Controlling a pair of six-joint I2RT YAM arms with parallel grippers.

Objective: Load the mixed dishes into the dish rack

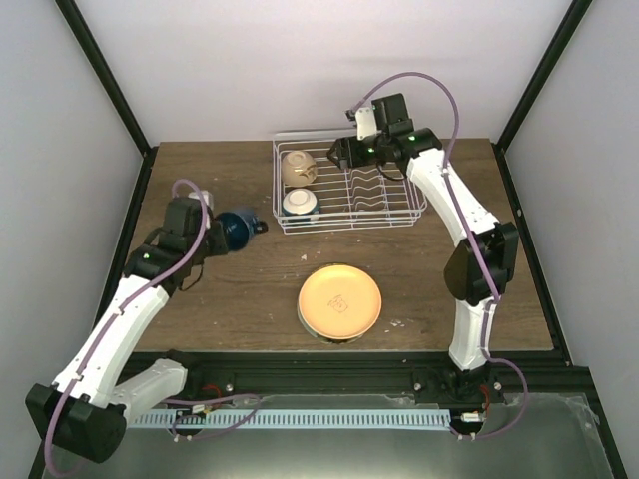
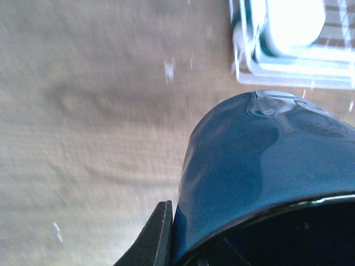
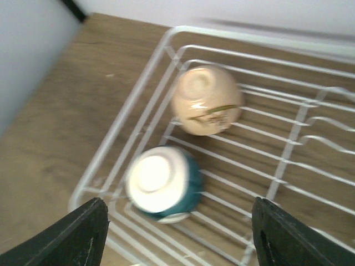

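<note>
My left gripper [image 1: 224, 232] is shut on the dark blue mug [image 1: 240, 228], held on its side left of the dish rack [image 1: 411, 205]. In the left wrist view one finger [image 2: 157, 238] presses the mug's wall [image 2: 260, 172]. My right gripper [image 1: 340, 156] is open and empty above the rack's left half. Below it lie the cream bowl [image 3: 206, 100] and the white bowl with blue outside [image 3: 163, 180], both upside down in the rack [image 3: 288, 166]. The orange-yellow plate [image 1: 339, 299] lies on the table in front. A pale rim [image 1: 334, 340] shows under its near edge.
The rack's upright prongs [image 1: 374, 185] fill its middle and right part. The rack's corner [image 2: 288, 66] shows at the top right of the left wrist view. Black frame posts and white walls close in the wooden table [image 1: 230, 299].
</note>
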